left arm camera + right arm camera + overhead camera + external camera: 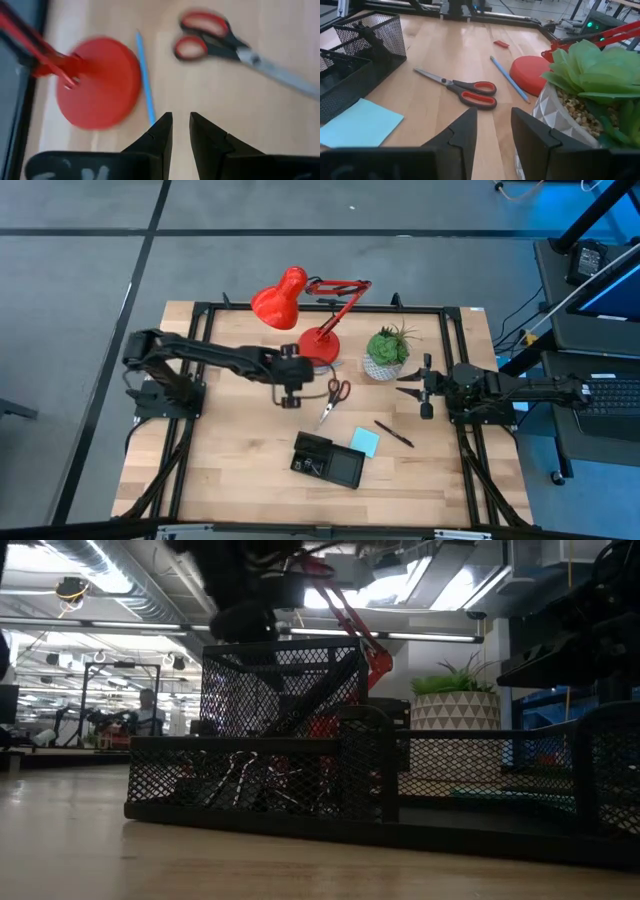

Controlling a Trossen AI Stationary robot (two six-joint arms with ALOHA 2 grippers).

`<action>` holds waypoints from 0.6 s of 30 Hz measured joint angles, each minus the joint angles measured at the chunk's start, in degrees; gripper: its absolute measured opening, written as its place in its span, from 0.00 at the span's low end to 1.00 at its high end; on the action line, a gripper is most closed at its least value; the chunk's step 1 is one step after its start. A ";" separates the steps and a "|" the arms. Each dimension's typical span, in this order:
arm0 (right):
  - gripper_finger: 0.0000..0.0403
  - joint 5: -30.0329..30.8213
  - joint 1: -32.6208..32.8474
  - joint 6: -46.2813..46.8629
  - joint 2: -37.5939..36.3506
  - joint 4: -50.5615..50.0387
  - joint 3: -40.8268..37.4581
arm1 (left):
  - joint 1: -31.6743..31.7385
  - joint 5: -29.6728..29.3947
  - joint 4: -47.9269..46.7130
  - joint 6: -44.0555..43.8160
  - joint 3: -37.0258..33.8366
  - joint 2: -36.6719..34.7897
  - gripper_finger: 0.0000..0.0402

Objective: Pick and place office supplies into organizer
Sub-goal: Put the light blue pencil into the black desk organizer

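My left gripper [181,125] hovers over the bare wood, its fingers a narrow gap apart and holding nothing. It is just beside the red lamp base [97,82] and a thin blue pencil [145,77]; in the high view it [290,388] is left of the red-handled scissors [335,395]. The scissors [225,42] lie flat on the table. My right gripper [418,388] waits open near the plant, empty. The black mesh organizer [328,460] stands near the front edge, with the light blue sticky-note pad [365,442] and a dark pen [393,433] lying to its right. A tiny red piece [501,44] lies farther off.
The red desk lamp [300,305] and the potted plant [385,352] stand at the far side of the table, with the scissors between them and the organizer. A black frame [190,380] runs along the table's edges. Bare wood lies left of the organizer.
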 joint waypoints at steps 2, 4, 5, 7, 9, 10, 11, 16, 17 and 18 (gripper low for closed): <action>0.30 0.02 0.01 -0.17 0.22 -0.26 0.00 | 1.86 1.06 10.16 1.81 -7.16 -3.92 0.15; 0.30 0.02 0.00 -0.21 0.45 -0.17 0.00 | 3.70 2.98 21.20 3.35 -14.20 -7.11 0.15; 0.30 0.02 0.01 -0.19 0.52 -0.22 0.00 | 4.64 4.51 26.78 3.85 -17.51 -8.43 0.15; 0.30 0.02 0.00 -0.18 0.57 -0.19 0.00 | 6.33 7.37 37.24 3.96 -23.44 -10.21 0.15; 0.30 0.02 -0.01 -0.17 0.58 -0.17 0.00 | 7.77 8.97 45.74 3.18 -28.64 -11.05 0.15; 0.30 0.02 -0.01 -0.17 0.58 -0.17 0.00 | 8.36 9.04 49.33 2.36 -30.74 -11.04 0.16; 0.30 0.02 0.01 -0.17 0.58 -0.17 0.00 | 8.96 9.03 51.84 1.65 -32.67 -11.05 0.16; 0.30 0.04 -0.01 -0.17 0.72 -0.04 0.00 | 11.00 8.53 59.06 -2.52 -39.58 -10.76 0.21; 0.30 0.04 0.01 -0.17 0.72 -0.04 0.00 | 11.30 8.49 60.00 -3.36 -40.53 -10.76 0.22; 0.30 0.04 0.01 -0.17 0.72 -0.04 0.00 | 11.47 8.50 61.25 -3.75 -41.34 -10.66 0.23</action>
